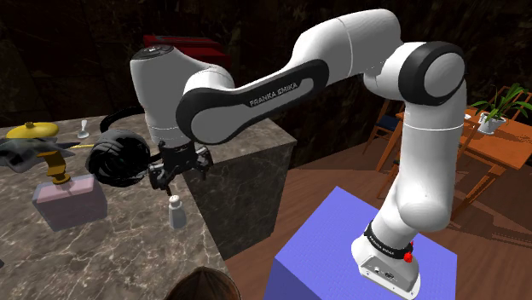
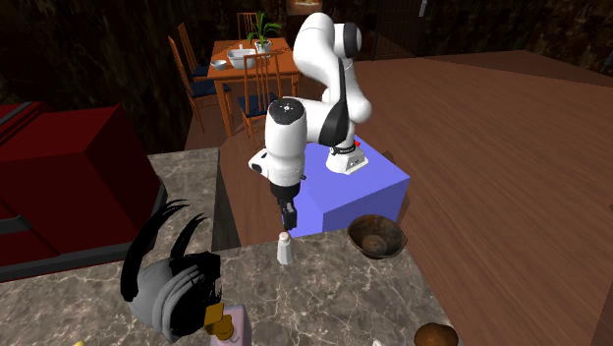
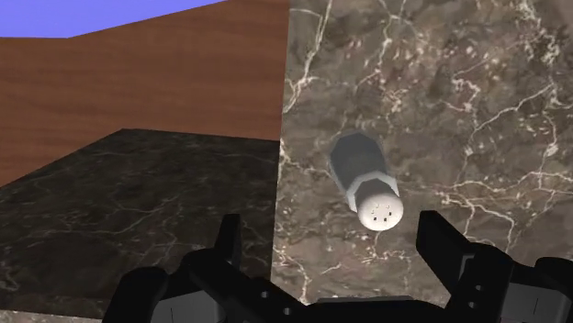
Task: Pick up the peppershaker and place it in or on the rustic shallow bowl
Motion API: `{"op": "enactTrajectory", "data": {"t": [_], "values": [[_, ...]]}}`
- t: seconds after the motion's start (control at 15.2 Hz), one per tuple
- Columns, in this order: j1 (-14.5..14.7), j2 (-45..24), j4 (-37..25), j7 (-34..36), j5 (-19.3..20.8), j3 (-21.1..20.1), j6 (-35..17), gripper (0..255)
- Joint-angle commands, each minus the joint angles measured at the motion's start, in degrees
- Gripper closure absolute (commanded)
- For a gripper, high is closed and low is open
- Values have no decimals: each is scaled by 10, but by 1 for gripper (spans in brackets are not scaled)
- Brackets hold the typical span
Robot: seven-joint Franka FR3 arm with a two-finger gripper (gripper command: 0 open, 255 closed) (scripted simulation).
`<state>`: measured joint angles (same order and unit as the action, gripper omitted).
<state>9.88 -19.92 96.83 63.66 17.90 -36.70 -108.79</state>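
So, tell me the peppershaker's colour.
The peppershaker is pale grey, white-capped; wrist view shows it best.

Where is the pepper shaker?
The pepper shaker stands upright on the marble counter near its edge, under the open gripper; in the second exterior view the bowl sits to its right.

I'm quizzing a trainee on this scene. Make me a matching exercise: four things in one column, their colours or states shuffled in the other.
1 peppershaker
2 bowl
3 gripper
4 stand

A black, open
B blue box
C brown, round
D white, upright on the marble counter

Pairs: 1-D, 2-C, 3-A, 4-B
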Motion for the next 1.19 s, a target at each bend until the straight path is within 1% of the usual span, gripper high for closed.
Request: {"op": "enactTrajectory", "data": {"t": [0.0, 0.13, 0.66, 1.12], "values": [[30, -58, -57, 24, 32, 10, 16, 0], [60, -106, -110, 41, 53, 20, 32, 0], [55, -120, -72, 49, 65, 29, -18, 0], [55, -120, -72, 49, 65, 29, -17, 0]]}}
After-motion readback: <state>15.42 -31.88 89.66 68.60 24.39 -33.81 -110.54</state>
